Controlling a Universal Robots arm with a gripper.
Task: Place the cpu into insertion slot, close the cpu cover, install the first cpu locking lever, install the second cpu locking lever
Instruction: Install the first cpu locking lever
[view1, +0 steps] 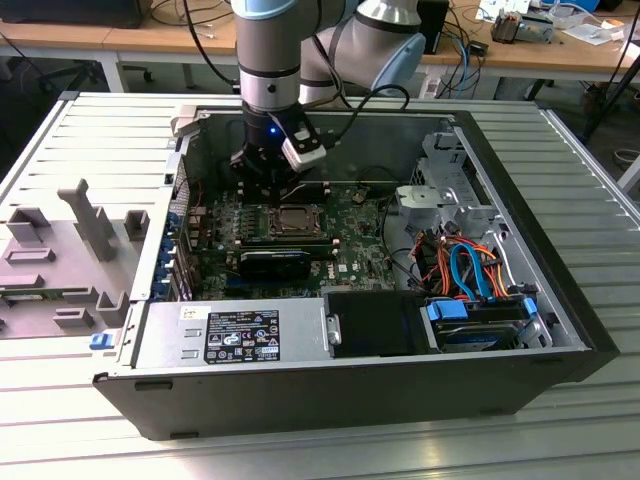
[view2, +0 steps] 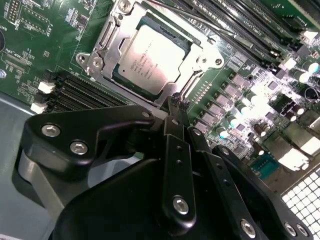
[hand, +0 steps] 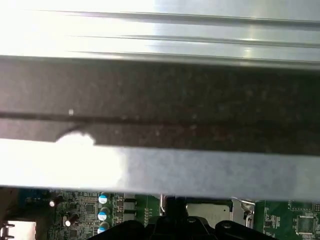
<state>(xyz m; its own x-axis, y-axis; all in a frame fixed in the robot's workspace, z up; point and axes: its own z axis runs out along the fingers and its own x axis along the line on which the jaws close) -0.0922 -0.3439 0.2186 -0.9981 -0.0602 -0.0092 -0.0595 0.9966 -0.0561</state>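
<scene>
The cpu (view2: 150, 52) lies flat in the insertion slot (view1: 296, 221), its silvery top facing up. The cpu cover (view2: 106, 40) is down over it, framing the chip through its window. A thin metal locking lever (view2: 200, 19) runs along the far side of the socket. My gripper (view2: 176, 104) is shut, its fingertips pressed together right at the socket's near edge, just off the cover's rim; I cannot tell whether they pinch anything. In the exterior view the gripper (view1: 266, 188) hangs low over the green motherboard (view1: 350, 250), just by the socket's upper left corner.
The open computer case (view1: 560, 330) walls in the board. Long black memory slots (view2: 235, 25) run past the socket. A black card (view1: 275, 262) stands in front of it, and drive bays with orange and blue cables (view1: 470, 270) are at the exterior view's right.
</scene>
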